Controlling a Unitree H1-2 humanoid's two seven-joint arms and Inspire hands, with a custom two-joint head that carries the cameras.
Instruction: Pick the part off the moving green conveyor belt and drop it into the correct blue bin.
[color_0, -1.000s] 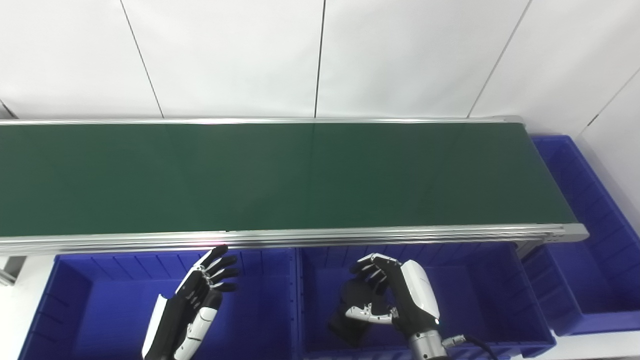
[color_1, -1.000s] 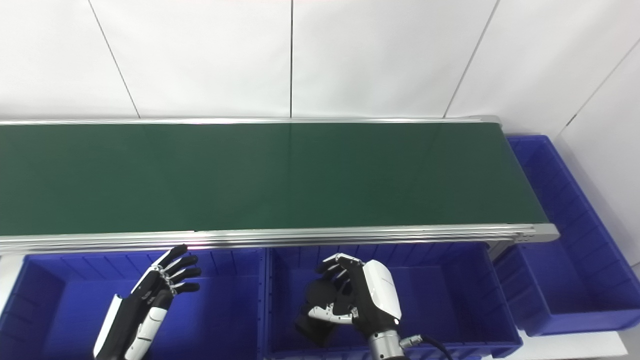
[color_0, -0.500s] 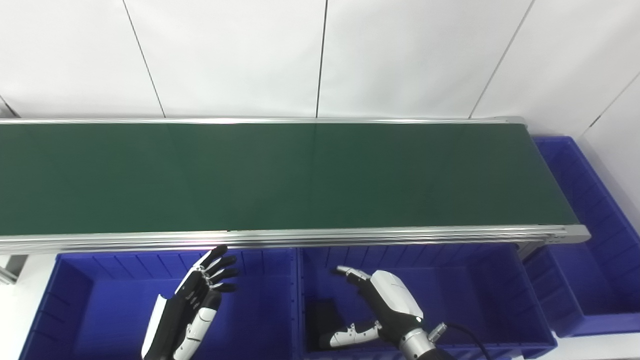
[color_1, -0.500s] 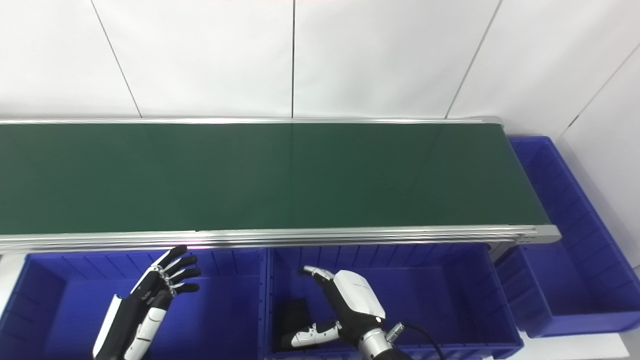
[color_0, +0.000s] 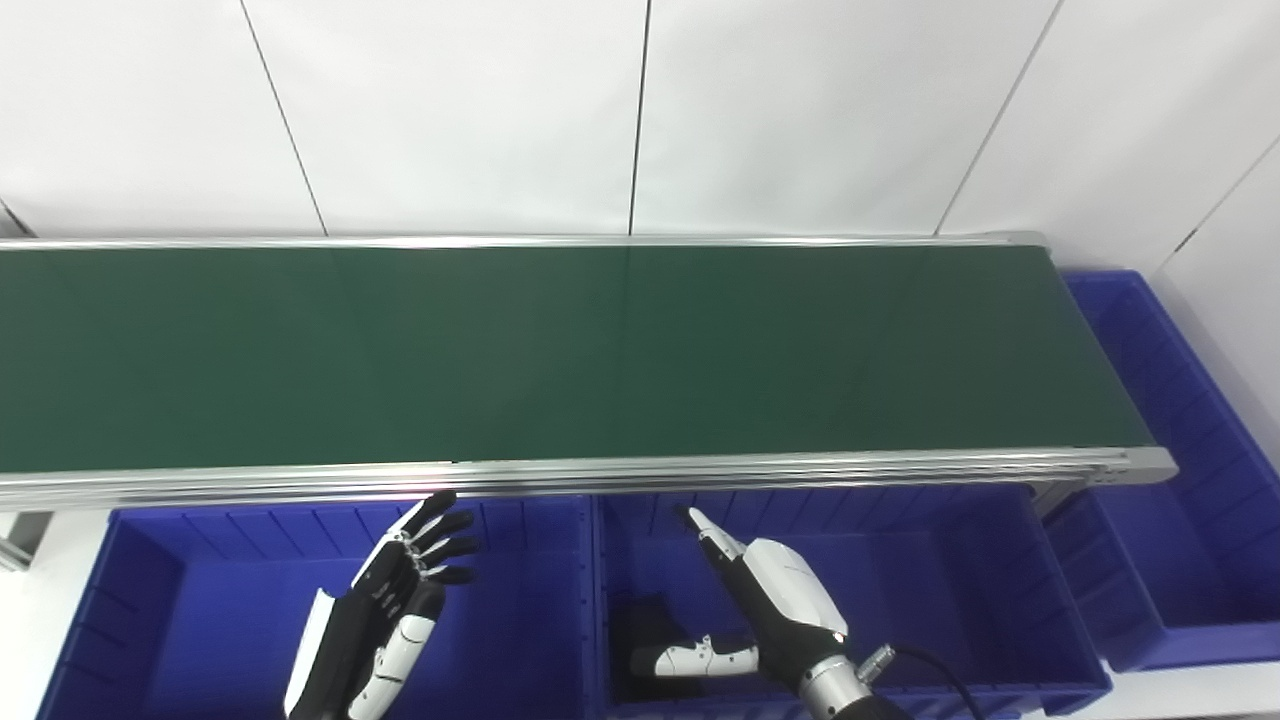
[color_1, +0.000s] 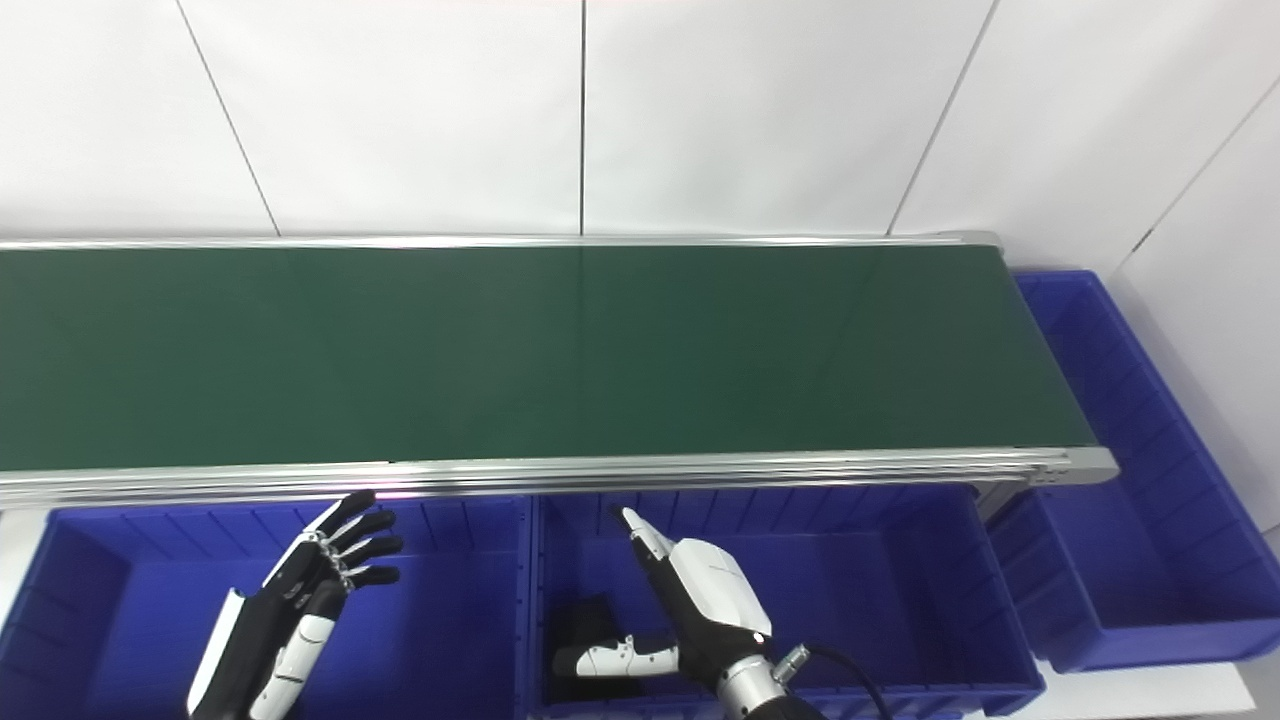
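Observation:
A black part (color_0: 645, 622) lies on the floor of the middle blue bin (color_0: 930, 590), at its left side; it also shows in the right eye view (color_1: 583, 625). My right hand (color_0: 765, 610) is open above that bin, fingers stretched toward the belt and thumb out to the left over the part, holding nothing. My left hand (color_0: 385, 610) is open and empty over the left blue bin (color_0: 190, 600), fingers spread. The green conveyor belt (color_0: 560, 350) carries no part.
A third blue bin (color_0: 1190, 500) stands at the belt's right end. The belt's metal front rail (color_0: 600, 475) runs just above both hands. A white panelled wall stands behind the belt. A cable (color_0: 940, 665) trails from my right wrist.
My right hand opened and let go of the black part, which now lies in the middle bin. Its fingers then stretched out toward the belt. My left hand has not moved.

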